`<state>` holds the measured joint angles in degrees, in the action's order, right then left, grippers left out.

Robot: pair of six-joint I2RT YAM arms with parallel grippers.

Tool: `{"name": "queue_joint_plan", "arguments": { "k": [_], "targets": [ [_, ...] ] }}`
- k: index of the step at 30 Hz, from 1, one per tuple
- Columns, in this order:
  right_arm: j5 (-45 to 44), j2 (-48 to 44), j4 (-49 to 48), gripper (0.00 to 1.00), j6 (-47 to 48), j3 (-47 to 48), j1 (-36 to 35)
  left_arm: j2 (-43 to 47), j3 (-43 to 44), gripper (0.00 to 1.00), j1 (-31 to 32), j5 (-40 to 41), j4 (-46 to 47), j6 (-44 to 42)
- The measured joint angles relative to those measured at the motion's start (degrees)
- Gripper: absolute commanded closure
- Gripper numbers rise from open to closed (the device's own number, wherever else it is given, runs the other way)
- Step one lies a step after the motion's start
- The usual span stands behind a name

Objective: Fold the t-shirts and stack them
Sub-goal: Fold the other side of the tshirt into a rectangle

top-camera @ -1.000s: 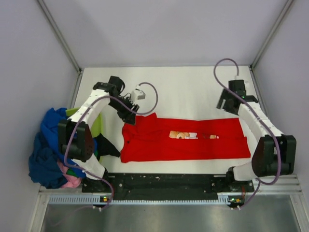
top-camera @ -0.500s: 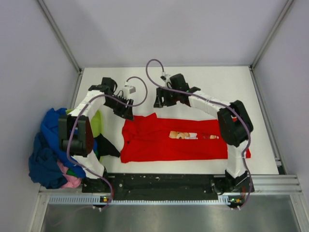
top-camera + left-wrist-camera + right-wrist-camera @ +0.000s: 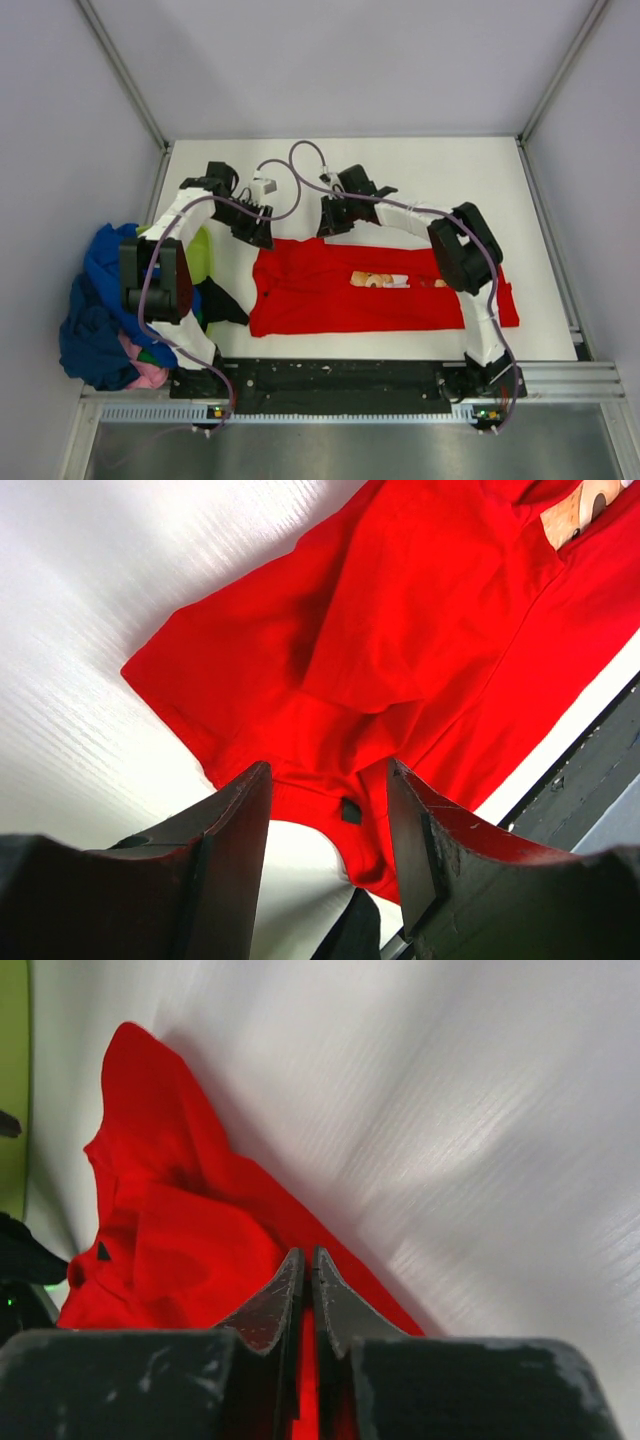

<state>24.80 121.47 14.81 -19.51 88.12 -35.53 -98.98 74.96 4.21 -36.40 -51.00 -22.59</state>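
A bright red t-shirt point(image 3: 380, 305) lies flat and wide across the near half of the table, its tan and white print point(image 3: 378, 280) facing up. My left gripper point(image 3: 255, 232) hangs open just above the shirt's far left corner. In the left wrist view the gripper point(image 3: 330, 770) has the collar point(image 3: 345, 810) below its parted fingers. My right gripper point(image 3: 328, 225) reaches across to the shirt's far edge. Its fingers point(image 3: 305, 1252) are shut just above the red cloth point(image 3: 190, 1250).
A heap of other t-shirts sits off the table's left side: royal blue point(image 3: 100, 290), lime-green point(image 3: 200, 255), pink point(image 3: 150, 375) and black point(image 3: 225, 300). White walls and metal rails close in the table. The black base rail point(image 3: 340, 378) runs along the near edge.
My right arm swung from the right side across to the shirt's far edge near its left end, and its gripper closed there. The left gripper shifted slightly away from the shirt.
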Motion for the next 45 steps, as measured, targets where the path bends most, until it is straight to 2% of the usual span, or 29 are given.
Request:
{"name": "queue_joint_plan", "arguments": {
  "k": [4, 8, 14, 19, 25, 32, 35, 39, 43, 45],
  "targets": [
    [2.82, -0.37, -0.46, 1.00, -0.24, -1.22, 0.02, 0.00, 0.00, 0.46, 0.00, 0.22, -0.02, -0.04],
    [5.01, -3.85, -0.52, 1.00, 0.50, -6.45, -0.85, 0.07, 0.00, 0.46, 0.00, 0.79, -0.04, -0.39],
    [6.67, -12.35, -1.88, 0.99, 4.00, -16.22, -6.84, 0.11, 0.00, 0.46, 0.00, 1.51, -0.07, -1.25],
    [8.59, -14.36, -3.30, 0.89, 4.81, -23.08, -11.04, 0.11, 0.02, 0.46, 0.02, 1.03, -0.50, -1.86],
    [9.22, -14.62, -3.06, 0.68, 6.93, -27.93, -11.37, 0.22, -0.57, 0.45, 1.03, -0.26, -1.40, -4.15],
    [9.92, -19.32, -3.23, 0.61, 9.38, -32.59, -13.14, 3.28, -4.04, 0.38, 6.27, -1.25, -1.62, -7.15],
    [10.01, -24.35, -3.02, 0.63, 9.51, -36.46, -13.16, 5.44, -5.35, 0.37, 9.38, -1.79, -0.94, -7.61],
    [12.13, -33.97, -7.41, 0.76, 6.67, -42.60, -10.64, 6.10, -5.92, 0.38, 15.02, 0.04, 2.60, -7.19],
    [14.71, -40.54, -19.47, 0.94, -1.31, -49.70, -1.33, 4.46, -5.86, 0.38, 20.33, 1.36, 6.03, -6.36],
    [12.37, -41.18, -23.21, 0.99, -5.70, -52.15, 3.98, 2.12, -5.20, 0.38, 22.23, 1.60, 6.78, -6.01]
  ]
}}
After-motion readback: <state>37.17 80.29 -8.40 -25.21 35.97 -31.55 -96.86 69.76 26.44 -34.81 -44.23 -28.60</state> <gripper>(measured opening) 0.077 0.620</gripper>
